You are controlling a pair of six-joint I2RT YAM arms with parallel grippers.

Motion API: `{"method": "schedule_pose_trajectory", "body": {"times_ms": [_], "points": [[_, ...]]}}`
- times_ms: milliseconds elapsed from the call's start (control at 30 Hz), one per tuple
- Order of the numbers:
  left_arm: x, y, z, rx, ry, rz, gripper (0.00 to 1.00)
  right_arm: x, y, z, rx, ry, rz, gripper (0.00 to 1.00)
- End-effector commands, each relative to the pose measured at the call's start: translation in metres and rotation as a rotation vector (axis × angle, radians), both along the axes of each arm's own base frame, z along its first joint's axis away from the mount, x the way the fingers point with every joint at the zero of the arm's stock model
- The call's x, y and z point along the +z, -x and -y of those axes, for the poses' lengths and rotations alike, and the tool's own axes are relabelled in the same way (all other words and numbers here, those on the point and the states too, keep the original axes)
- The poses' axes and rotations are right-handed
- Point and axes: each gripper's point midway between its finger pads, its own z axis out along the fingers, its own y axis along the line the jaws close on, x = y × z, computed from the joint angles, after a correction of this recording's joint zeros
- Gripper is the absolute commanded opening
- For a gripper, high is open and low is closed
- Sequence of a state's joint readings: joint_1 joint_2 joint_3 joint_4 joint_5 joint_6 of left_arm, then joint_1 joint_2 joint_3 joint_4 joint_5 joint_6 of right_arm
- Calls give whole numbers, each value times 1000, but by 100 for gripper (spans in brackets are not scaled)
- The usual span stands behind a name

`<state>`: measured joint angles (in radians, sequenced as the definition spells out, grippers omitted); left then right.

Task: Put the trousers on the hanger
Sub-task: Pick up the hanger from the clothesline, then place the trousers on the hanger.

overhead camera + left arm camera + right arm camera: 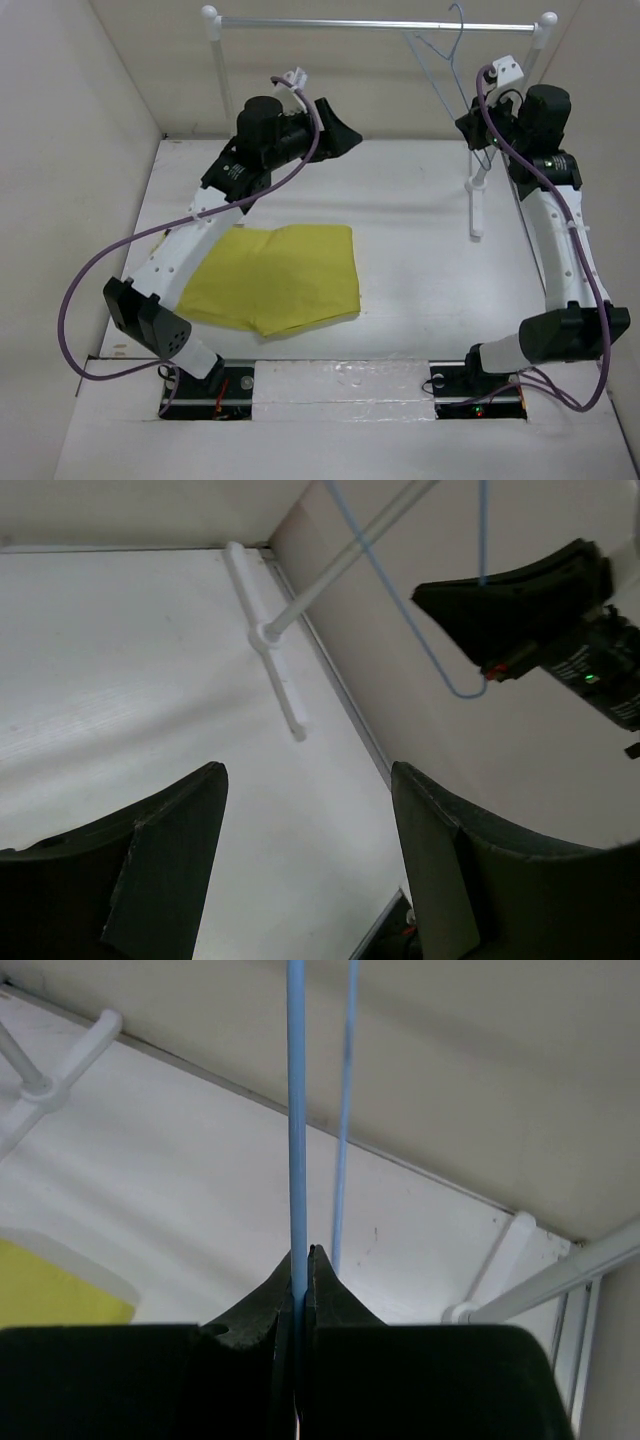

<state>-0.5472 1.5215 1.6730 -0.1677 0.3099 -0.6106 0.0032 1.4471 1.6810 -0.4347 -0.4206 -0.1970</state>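
Observation:
The mustard-yellow trousers (275,275) lie folded flat on the table in front of the left arm; a corner shows in the right wrist view (50,1295). The pale blue wire hanger (440,70) hangs by its hook from the rail. My right gripper (478,128) is shut on one of the hanger's wires (297,1110), with its jaws (303,1255) pressed together round it. My left gripper (345,130) is open and empty, raised above the back of the table, well behind the trousers. In the left wrist view (310,780) it faces the hanger (400,600) and the right gripper (520,600).
A silver rail (380,24) on white posts spans the back of the table; its right post and foot (478,195) stand next to the right arm. Beige walls close in the left, right and back sides.

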Motion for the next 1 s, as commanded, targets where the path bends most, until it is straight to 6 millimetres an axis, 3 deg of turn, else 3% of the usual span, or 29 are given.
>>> {"method": "schedule_pose_trajectory", "body": {"times_ms": [0, 33, 67, 133, 167, 200, 233, 267, 333, 367, 400, 500, 633, 767, 800, 867, 967], "points": [[25, 9, 27, -81, 50, 49, 63, 6, 14, -5, -49, 39, 67, 0], [27, 10, 35, -98, 53, 52, 63, 2, 18, -9, -45, 41, 59, 0], [42, 10, 36, -100, 71, 75, 63, 1, 24, -13, -38, 42, 61, 0], [42, 10, 55, -130, 77, 70, 63, -16, 31, -24, -24, 51, 21, 0], [56, 7, 55, -123, 96, 98, 63, -22, 34, -27, -22, 55, 7, 0], [52, 6, 65, -131, 95, 93, 63, -19, 41, -30, -15, 52, 15, 0], [53, 2, 67, -126, 96, 98, 63, -32, 46, -39, 9, 50, -12, 0], [64, 4, 70, -123, 112, 119, 63, -37, 49, -44, 18, 37, -28, 0], [54, -8, 81, -108, 93, 112, 63, -49, 60, -59, 45, 41, -57, 0], [63, -9, 82, -92, 96, 128, 63, -53, 63, -63, 43, 38, -68, 0], [52, -19, 87, -79, 75, 113, 63, -57, 65, -65, 34, 41, -77, 0], [47, -32, 92, -52, 59, 110, 62, -69, 74, -79, 59, 43, -107, 0], [31, -38, 103, -57, 49, 85, 61, -75, 81, -95, 93, 27, -121, 0], [15, -43, 107, -56, 37, 53, 52, -83, 89, -113, 122, 31, -152, 0], [14, -42, 107, -56, 38, 52, 44, -88, 93, -114, 105, 46, -171, 0], [8, -43, 107, -50, 33, 46, 36, -95, 100, -120, 105, 51, -194, 0], [-3, -43, 105, -43, 15, 30, 39, -107, 112, -129, 101, 55, -222, 0]]}}
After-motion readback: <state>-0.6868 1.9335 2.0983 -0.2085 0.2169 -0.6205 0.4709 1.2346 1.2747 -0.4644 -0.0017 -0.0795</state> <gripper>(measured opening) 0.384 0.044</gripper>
